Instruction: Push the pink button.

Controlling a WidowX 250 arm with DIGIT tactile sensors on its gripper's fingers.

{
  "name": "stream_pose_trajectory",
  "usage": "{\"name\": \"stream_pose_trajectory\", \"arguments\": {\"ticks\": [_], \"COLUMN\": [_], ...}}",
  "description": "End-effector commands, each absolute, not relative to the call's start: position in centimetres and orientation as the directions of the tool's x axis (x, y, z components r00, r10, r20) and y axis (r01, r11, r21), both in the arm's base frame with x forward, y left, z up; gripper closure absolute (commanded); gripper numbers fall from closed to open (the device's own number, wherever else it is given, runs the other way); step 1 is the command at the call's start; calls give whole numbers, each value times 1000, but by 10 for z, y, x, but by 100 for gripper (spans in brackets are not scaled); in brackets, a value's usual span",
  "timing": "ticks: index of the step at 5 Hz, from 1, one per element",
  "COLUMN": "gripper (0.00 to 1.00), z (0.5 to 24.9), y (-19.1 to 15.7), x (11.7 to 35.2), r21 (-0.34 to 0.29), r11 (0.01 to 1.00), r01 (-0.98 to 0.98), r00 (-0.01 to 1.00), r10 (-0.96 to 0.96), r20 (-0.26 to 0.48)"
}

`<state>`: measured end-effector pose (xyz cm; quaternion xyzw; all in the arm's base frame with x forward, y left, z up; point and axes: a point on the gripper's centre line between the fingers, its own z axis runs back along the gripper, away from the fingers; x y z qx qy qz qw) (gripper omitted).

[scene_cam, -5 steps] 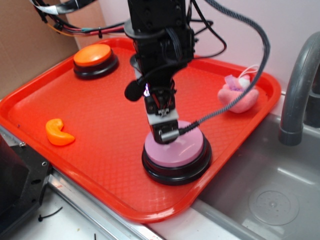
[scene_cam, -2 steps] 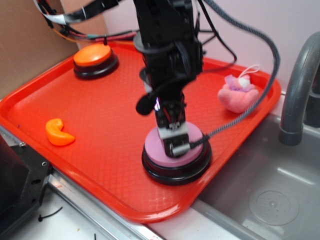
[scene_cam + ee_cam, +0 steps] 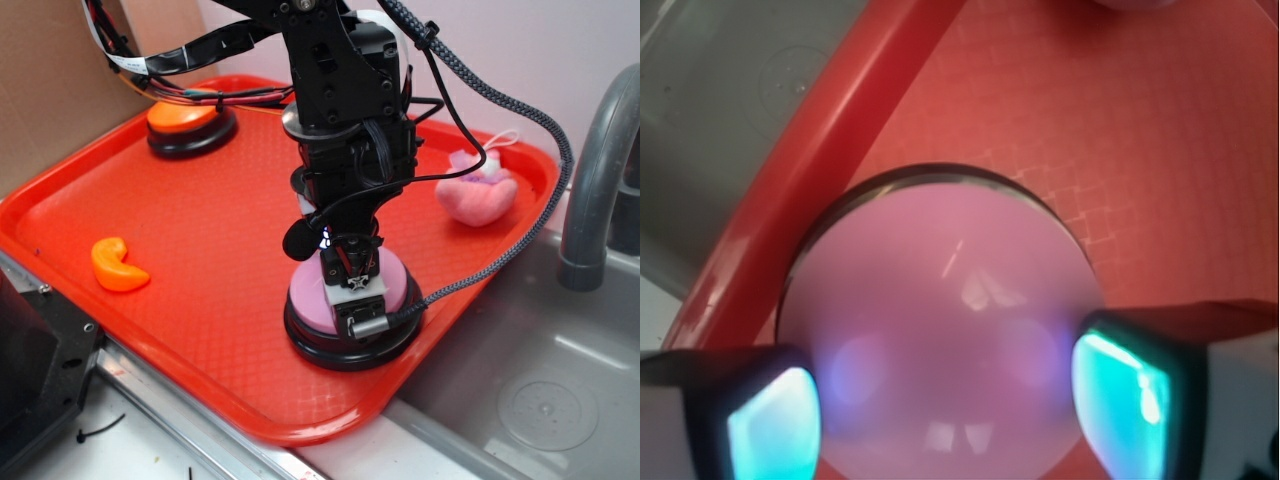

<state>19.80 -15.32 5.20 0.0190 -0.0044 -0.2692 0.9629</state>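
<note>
Pincer (image 3: pixel 950 395) spread open, fingertips (image 3: pixel 775 425) pressing pink button (image 3: pixel 940 290); arm hiding button's middle in exterior view.

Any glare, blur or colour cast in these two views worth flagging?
Wrist view: the gripper fingers are blurred at the bottom corners and glow cyan; the smooth pale pink dome button shows soft purple and white reflections. Exterior view: sharp and evenly lit, mild sheen on the red plastic tray, and the arm hides much of the button.
</note>
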Motion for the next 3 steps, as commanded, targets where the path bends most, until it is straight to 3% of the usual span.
{"name": "stream_pose_trajectory", "arguments": {"ticks": [1,2,3], "gripper": [0,0,0], "z": [88,130,149], "y": [-151,-150,-149], "x": [194,199,199], "r21": [85,106,101], "r11": [867,877,882], "r01": [491,468,460], "r00": [867,873,874], "r10": [-496,-478,-470], "r20": [45,102,124]}}
